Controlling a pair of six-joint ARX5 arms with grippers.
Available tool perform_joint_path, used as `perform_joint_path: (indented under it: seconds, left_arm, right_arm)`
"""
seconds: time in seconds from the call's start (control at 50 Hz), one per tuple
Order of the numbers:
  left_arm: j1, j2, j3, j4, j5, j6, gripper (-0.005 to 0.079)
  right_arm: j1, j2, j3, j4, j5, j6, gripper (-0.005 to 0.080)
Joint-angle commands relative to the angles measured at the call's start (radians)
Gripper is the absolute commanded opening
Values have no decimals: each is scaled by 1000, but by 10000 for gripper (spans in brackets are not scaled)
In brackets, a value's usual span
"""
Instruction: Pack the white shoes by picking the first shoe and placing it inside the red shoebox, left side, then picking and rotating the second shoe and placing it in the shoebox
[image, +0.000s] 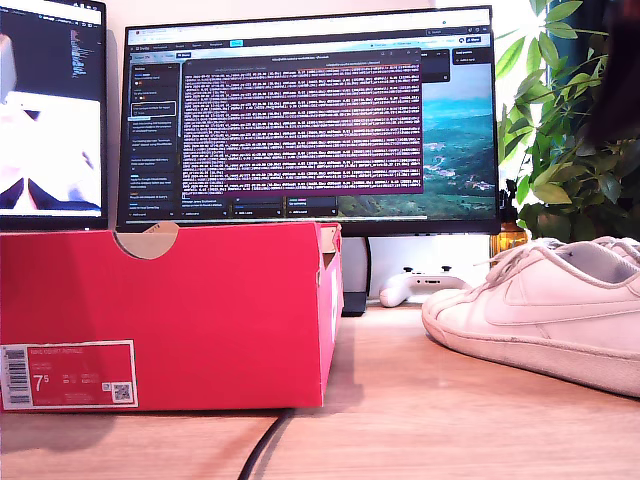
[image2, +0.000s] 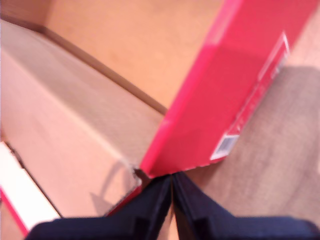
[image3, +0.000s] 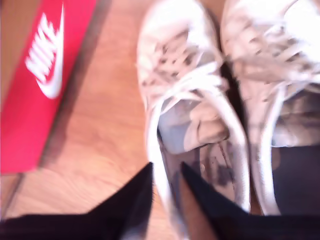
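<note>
The red shoebox (image: 180, 300) stands open on the wooden table at the exterior view's left, its barcode label facing the camera. My first gripper (image2: 171, 181) is shut with nothing in it and hangs over a corner of the shoebox (image2: 225, 90), with the bare brown inside below it. Two white shoes (image3: 185, 95) (image3: 272, 75) lie side by side on the table. My second gripper (image3: 166, 172) has its fingers closed narrowly around the side rim of the nearer one. In the exterior view a white shoe (image: 540, 305) rests at the right, toe towards the box. A dark part of my second gripper shows there at the upper right edge.
A red panel with a white swoosh logo (image3: 37, 85) lies beside the shoes. Behind the table stand a monitor (image: 310, 115), a white game controller (image: 420, 285) and a plant (image: 575, 130). A black cable (image: 265, 445) runs over the table's front edge.
</note>
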Motion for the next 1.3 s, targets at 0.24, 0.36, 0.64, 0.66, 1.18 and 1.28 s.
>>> perform_joint_path:
  seconds: [0.24,0.36,0.64,0.66,1.18,1.28]
  left_arm:
    - [-5,3,-5,28,49,-9,-21]
    - [-5,3,-5,27,51,-30,-21]
    - [-5,3,-5,27,50,-31,-21]
    - [-5,3,-5,27,50,-31,-21]
    - [-5,3,-5,24,50,-30,-21]
    - [-5,3,-5,14,51,-30,-21]
  right_arm:
    - [76,97,9,-23,77,-51,363]
    - [98,131,9,-39,149,-66,363]
    - [105,230,8,-45,155,-89,362]
    - [105,238,8,-45,154,-92,362]
    - [124,362,22,33,107,-68,-13]
    - [145,356,62,-11,76,-24,-13]
